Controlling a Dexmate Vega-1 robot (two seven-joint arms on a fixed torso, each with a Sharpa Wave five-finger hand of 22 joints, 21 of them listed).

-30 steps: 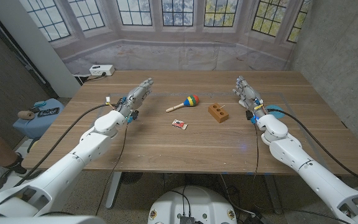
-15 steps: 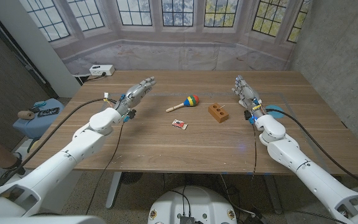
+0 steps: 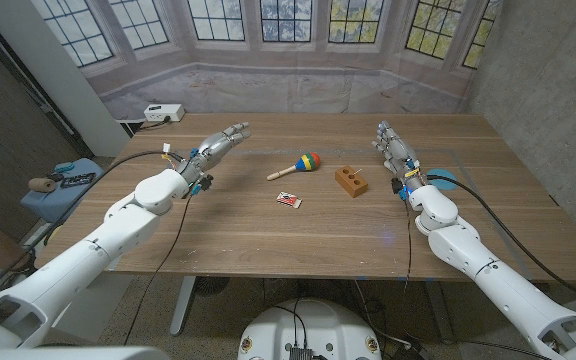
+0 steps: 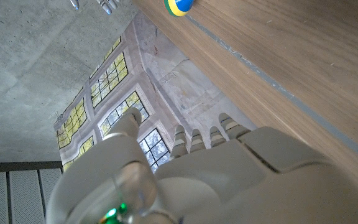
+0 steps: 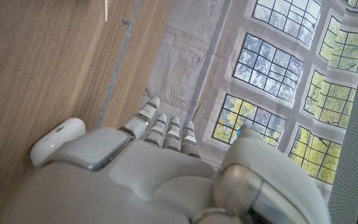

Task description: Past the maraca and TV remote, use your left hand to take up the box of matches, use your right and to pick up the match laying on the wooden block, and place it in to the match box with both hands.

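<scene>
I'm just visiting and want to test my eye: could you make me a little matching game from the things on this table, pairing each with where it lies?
Things:
1. maraca
2. wooden block
3. box of matches
4. left hand

Places:
A. nearest the table's front edge
B. raised above the table's left part, holding nothing
C. between the left hand and the wooden block
D. closest to the right hand

Pairs: 1-C, 2-D, 3-A, 4-B

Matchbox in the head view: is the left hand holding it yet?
No. The matchbox lies on the table, apart from the left hand, which is open with nothing in it.
</scene>
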